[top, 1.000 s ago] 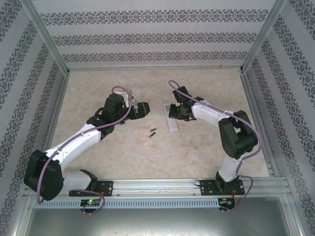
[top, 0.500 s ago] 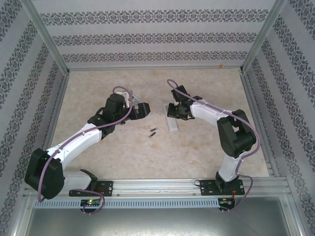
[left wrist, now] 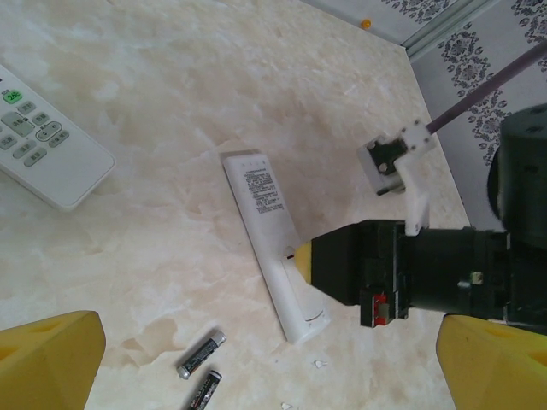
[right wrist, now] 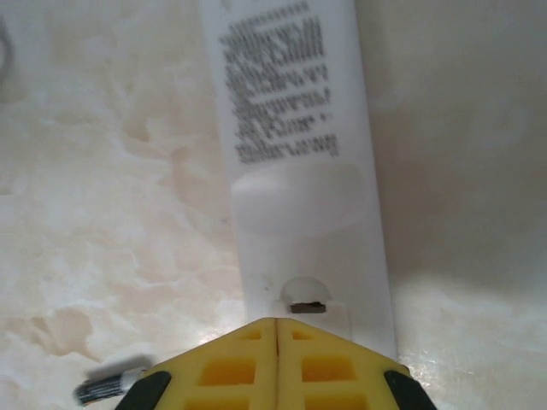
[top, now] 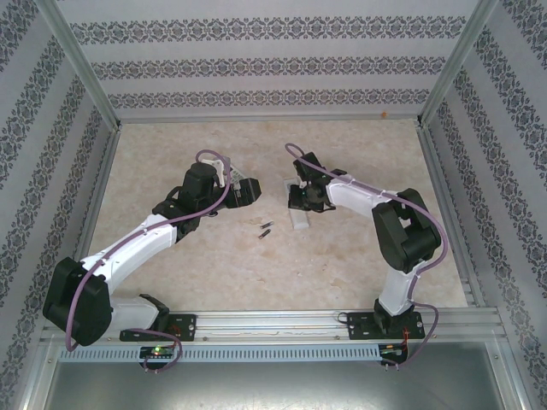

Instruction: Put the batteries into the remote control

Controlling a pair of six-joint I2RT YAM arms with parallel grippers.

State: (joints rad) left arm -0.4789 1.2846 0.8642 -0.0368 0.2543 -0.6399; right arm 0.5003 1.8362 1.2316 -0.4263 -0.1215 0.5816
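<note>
— While the right arm reaches over mid-table, how does its pincer [right wrist: 278,363] stand?
— Closed, with the yellow fingertips pressed together and nothing between them. They sit at the back of the white remote control [left wrist: 269,235], just beside the small notch at the cover end. Whether they bear on the plastic, I cannot tell.
— Position of the remote control?
— Face down and flat on the marbled table [top: 214,282], printed label uppermost, near the centre.
— And the left pincer [top: 249,190]?
— Spread wide and empty. Its fingers [left wrist: 47,363] hang above the table, clear of every item, to the left of the remote control.
— The batteries?
— Two batteries [left wrist: 202,354] noted, loose on the table, side by side. They lie near the cover end of the remote control without touching it, between the two arms. Neither is held.
— Anything further?
— A second remote [left wrist: 47,145], buttons up, lies apart from the first.
</note>
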